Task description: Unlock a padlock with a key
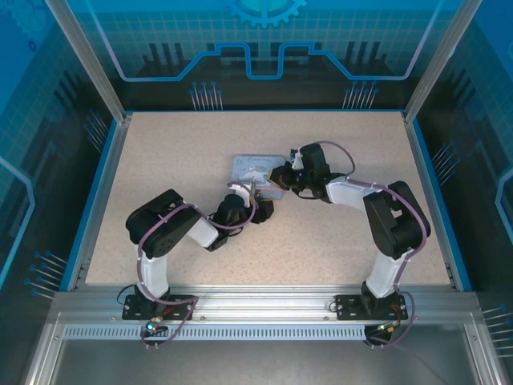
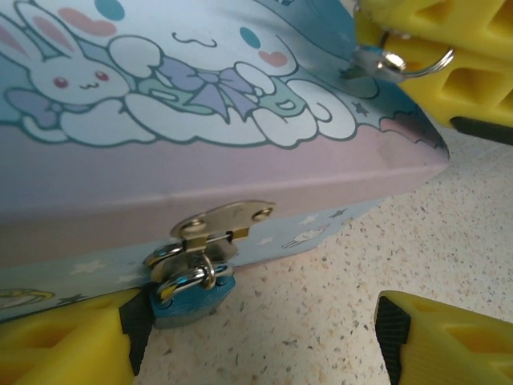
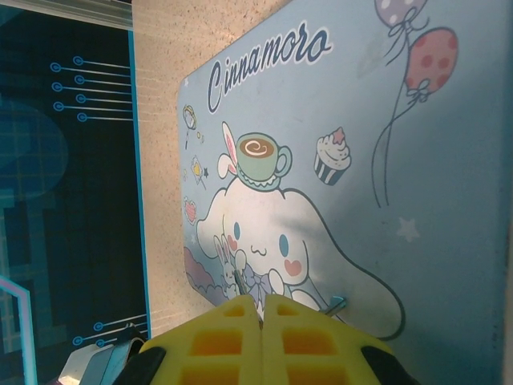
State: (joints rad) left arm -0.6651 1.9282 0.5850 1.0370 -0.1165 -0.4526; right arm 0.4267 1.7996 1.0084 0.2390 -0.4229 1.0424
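A small blue padlock [image 2: 189, 293] with a silvery shackle hangs from the silvery hasp [image 2: 228, 220] on the front wall of the pale blue cartoon tin [image 2: 240, 96]. My left gripper [image 2: 260, 329] stands open low in front of the tin, its left pad right beside the padlock, its right finger far off. My right gripper [image 3: 262, 303] is shut on the key [image 3: 240, 278], whose thin tip pokes out over the tin's lid [image 3: 361, 160]. A silver key ring [image 2: 418, 64] hangs from those yellow fingers [image 2: 449, 40]. From above, both grippers [image 1: 258, 202] [image 1: 277, 176] meet at the tin [image 1: 253, 168].
The tin lies mid-table on the speckled top [image 1: 176, 160]. Blue rails [image 1: 104, 184] and glass walls bound the table at the back, left and right. Open tabletop lies left and right of the arms.
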